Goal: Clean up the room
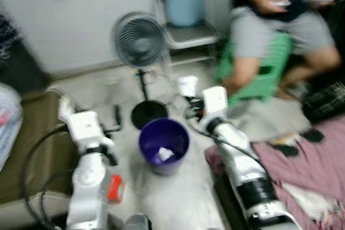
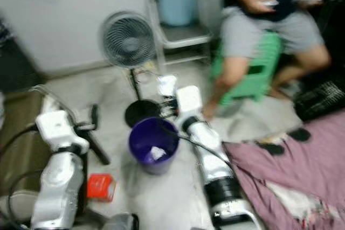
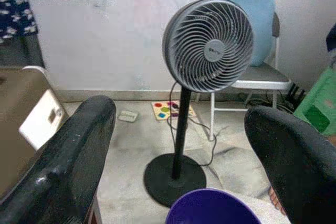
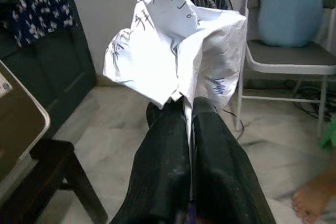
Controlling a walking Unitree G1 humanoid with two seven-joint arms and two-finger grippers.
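My right gripper point(image 4: 181, 109) has its two black fingers point(image 4: 163, 150) pressed together on a crumpled paper point(image 4: 176, 38) with blue handwriting; in the left eye view that paper sits just above centre of the frame, up and to the right of the purple bin point(image 1: 164, 145), near its far rim but not over the opening as far as I can judge through the blur. My left gripper point(image 3: 178, 166) is spread wide and holds nothing; its two fingers frame the fan point(image 3: 208, 45) and the bin's rim at the bottom of the wrist view.

I read the step as carrying this paper to the bin. The next move, I think, calls for bringing the right wrist back toward lower centre until the paper hangs above the bin's mouth, then parting the fingers. The fan's base stands just beyond the bin, so I'd keep the arm off its pole.

Counted: one bin, with one white scrap point(image 1: 164, 154) already inside; one held paper; one fan; one folding chair point(image 1: 186, 33) at upper centre with one blue cushion; one green stool point(image 1: 264, 68) with one person point(image 1: 280, 20) seated, upper right; one red box point(image 2: 101, 186) on the floor at lower left; one purple blanket point(image 1: 302, 165) at lower right
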